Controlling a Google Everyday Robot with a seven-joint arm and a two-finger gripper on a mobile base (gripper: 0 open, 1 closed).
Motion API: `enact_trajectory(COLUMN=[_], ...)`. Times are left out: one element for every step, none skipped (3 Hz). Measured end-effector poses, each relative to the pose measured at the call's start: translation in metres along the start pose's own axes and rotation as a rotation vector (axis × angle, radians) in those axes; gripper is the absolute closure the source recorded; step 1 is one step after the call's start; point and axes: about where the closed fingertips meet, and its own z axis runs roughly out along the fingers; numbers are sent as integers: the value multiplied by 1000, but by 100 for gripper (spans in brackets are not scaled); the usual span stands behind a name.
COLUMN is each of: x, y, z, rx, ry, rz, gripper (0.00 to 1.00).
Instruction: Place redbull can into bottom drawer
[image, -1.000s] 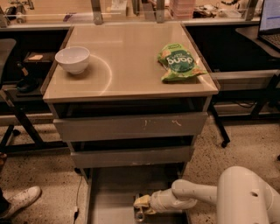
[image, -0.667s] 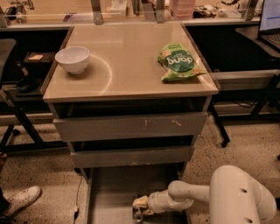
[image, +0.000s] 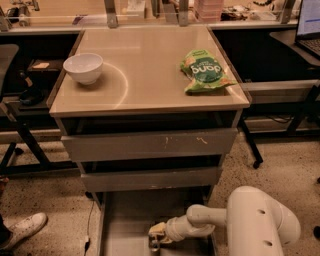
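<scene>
My gripper (image: 155, 241) is down inside the open bottom drawer (image: 125, 220), low over its floor, arm reaching in from the right. My grip is closed on the can at the tip. Bowl (image: 84, 67) and green bag (image: 205, 70) sit well apart on the top (image: 150, 85)

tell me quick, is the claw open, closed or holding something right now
claw: low inside the pulled-out bottom drawer; closed, holding the can
</scene>
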Motion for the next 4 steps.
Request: enact_trajectory(x=[0,0,0,0], y=[0,0,0,0], z=[0,0,0,1], rx=[0,0,0,0], ry=[0,0,0,0], rz=[0,0,0,0], gripper=[82,58,35,12])
